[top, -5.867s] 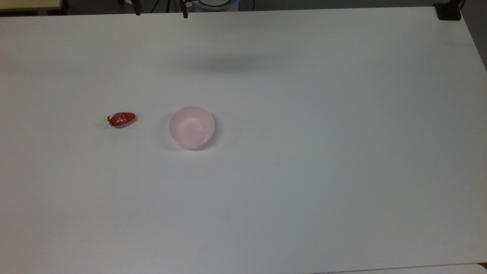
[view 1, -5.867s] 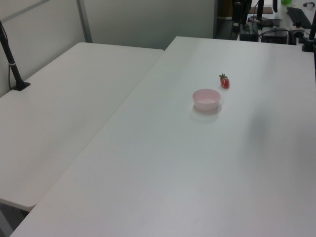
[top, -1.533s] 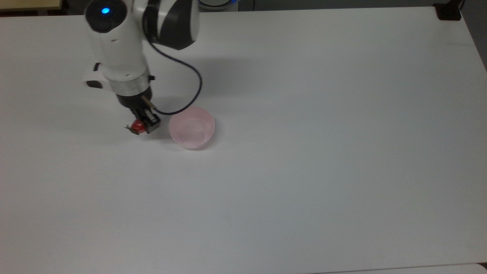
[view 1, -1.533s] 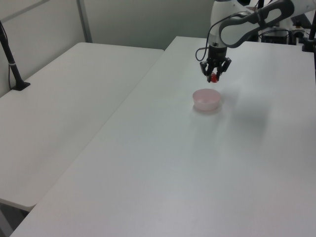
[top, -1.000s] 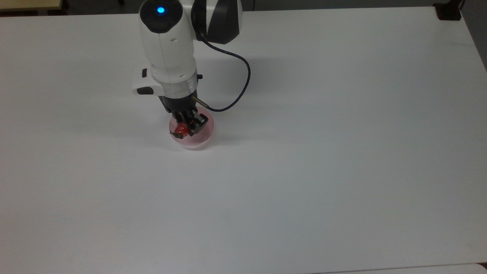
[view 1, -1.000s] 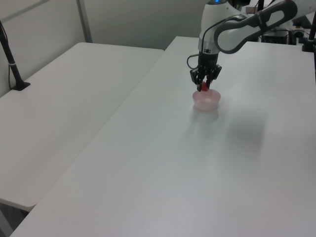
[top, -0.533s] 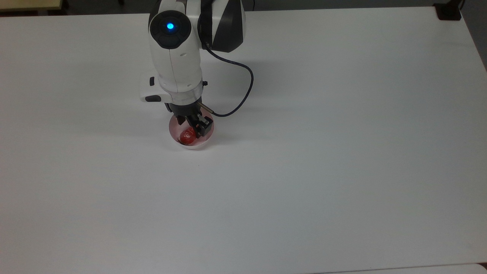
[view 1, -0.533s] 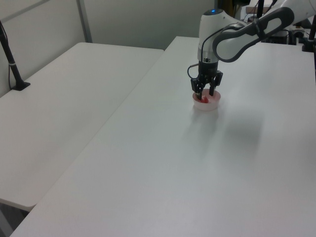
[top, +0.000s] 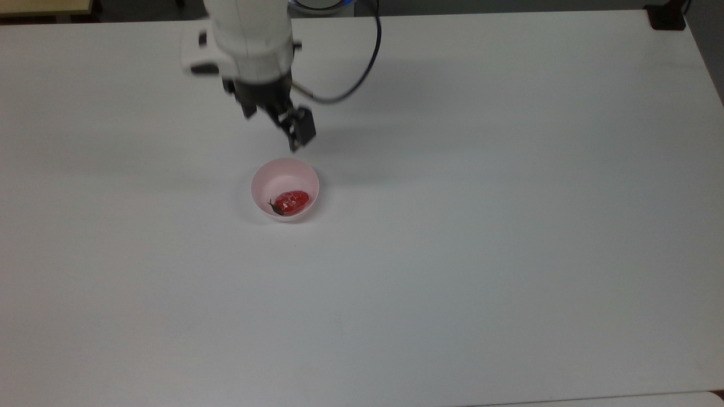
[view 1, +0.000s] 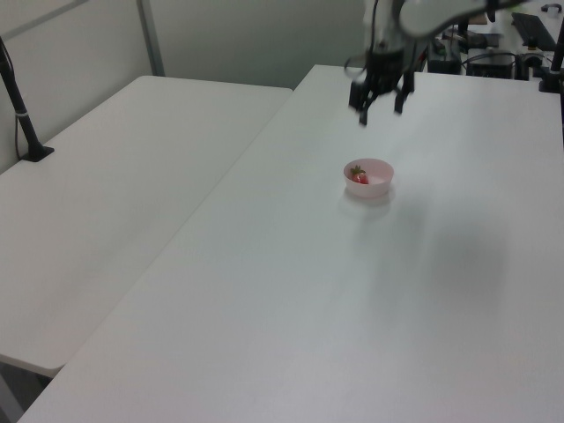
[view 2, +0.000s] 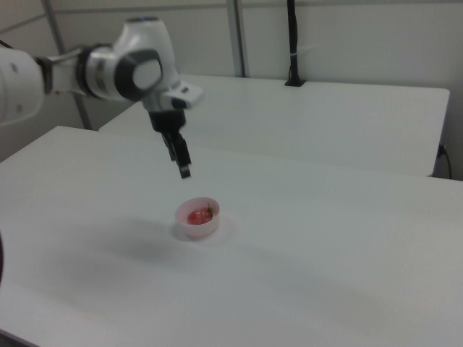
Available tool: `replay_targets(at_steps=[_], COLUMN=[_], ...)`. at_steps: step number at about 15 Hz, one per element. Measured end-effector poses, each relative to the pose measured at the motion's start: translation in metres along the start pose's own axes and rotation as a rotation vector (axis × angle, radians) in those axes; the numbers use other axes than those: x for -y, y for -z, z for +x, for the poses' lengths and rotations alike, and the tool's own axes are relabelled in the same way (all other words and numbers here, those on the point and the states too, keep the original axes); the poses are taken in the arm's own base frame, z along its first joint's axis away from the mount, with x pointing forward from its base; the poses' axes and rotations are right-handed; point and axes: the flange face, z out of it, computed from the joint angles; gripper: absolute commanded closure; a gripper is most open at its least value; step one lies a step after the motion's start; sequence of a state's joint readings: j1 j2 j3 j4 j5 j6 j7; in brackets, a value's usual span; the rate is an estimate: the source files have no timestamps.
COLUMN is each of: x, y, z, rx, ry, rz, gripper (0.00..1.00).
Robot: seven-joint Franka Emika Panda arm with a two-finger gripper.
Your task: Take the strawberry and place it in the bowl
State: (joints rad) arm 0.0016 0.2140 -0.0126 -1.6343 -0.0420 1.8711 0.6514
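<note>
The strawberry [top: 292, 201] lies on its side in the bowl [top: 266, 177], resting toward the lower wall in the top view, its green stem end pointing to the top view's left. In the left view it shows as a red spot with a green tip [view 1: 358, 175] just inside the bowl's [view 1: 381, 167] rim, and in the right view it sits low in the bowl [view 2: 197, 225], stem toward the right view's right [view 2: 198, 215].

Half a second ago the claw was down inside the bowl with the berry between its fingers. Now the claw [top: 278, 120] is released and empty, its two fingers spread apart, and it has risen well clear of the bowl, up toward the top view's upper edge. The left view shows the same: the claw [view 1: 381, 95] hangs high above the bowl with a plain gap between the fingers. In the right view it [view 2: 181, 163] hovers above and slightly to the left of the bowl.

The bowl stands upright on the white counter [top: 481, 226], where it stood at the start, while the spot to its left in the top view where the berry first lay is bare.

My reading is that the drop has succeeded: the berry has settled and touches nothing but the bowl. The task looks complete, and the arm only needs to retreat.
</note>
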Motion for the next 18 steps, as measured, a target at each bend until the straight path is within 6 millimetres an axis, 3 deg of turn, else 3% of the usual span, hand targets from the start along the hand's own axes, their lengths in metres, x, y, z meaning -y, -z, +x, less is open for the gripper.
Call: replay_targets(at_steps=[3, 7, 11, 18], x=[-0.021, -0.046, -0.058, -0.066], y=[0.062, 0.112, 0.127, 0.128], z=[-0.026, -0.053, -0.066, -0.05], rx=[0.002, 0.01, 0.027, -0.026], ry=[-0.001, -0.009, 0.099, 0.506], rz=[-0.001, -0.003, -0.013, 0.014], gripper=[0.0, 0.0, 0.0, 0.0])
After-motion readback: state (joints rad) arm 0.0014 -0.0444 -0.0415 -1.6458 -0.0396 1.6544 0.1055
